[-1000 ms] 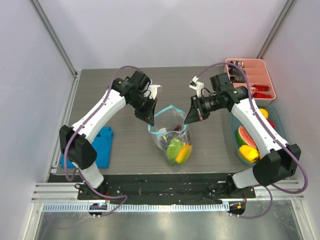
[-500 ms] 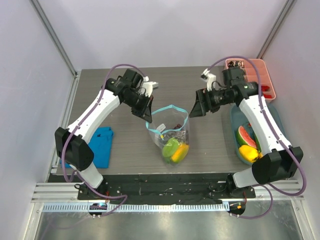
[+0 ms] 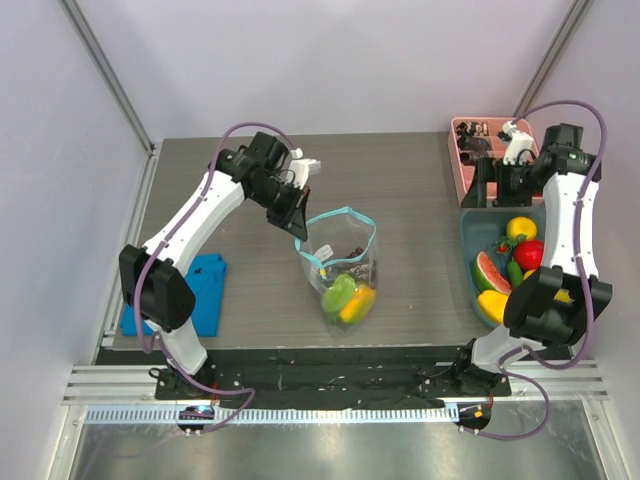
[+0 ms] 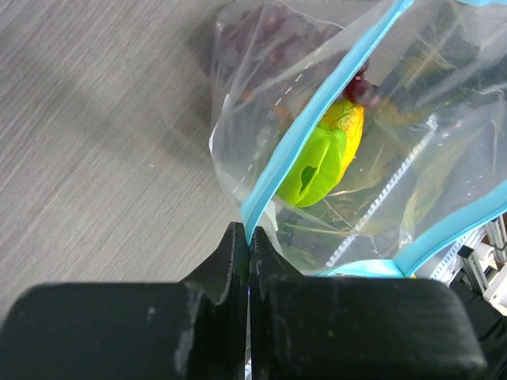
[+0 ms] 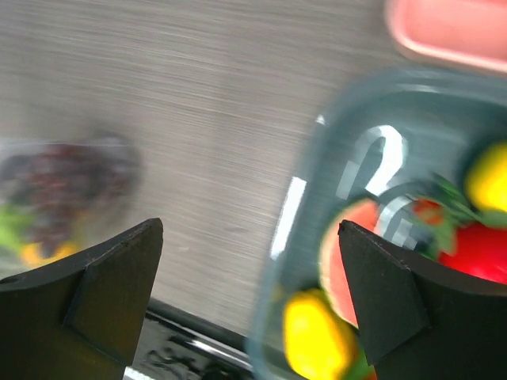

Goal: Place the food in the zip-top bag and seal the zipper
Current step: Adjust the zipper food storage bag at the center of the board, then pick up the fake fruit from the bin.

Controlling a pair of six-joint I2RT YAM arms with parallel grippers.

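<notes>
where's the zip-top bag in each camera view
Top external: the zip-top bag stands mid-table, its mouth pinched by the left claw.
Left wrist: the zip-top bag fills the upper right, with its teal zipper running down into the shut claw.
Right wrist: the zip-top bag is a blur at the left edge.
Shared landmark: the dark grapes inside it.

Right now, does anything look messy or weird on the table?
Nothing is spilled or broken. The zip-top bag just looks lopsided: the left gripper pinches only one side of its zipper, so the mouth gapes open.
</notes>
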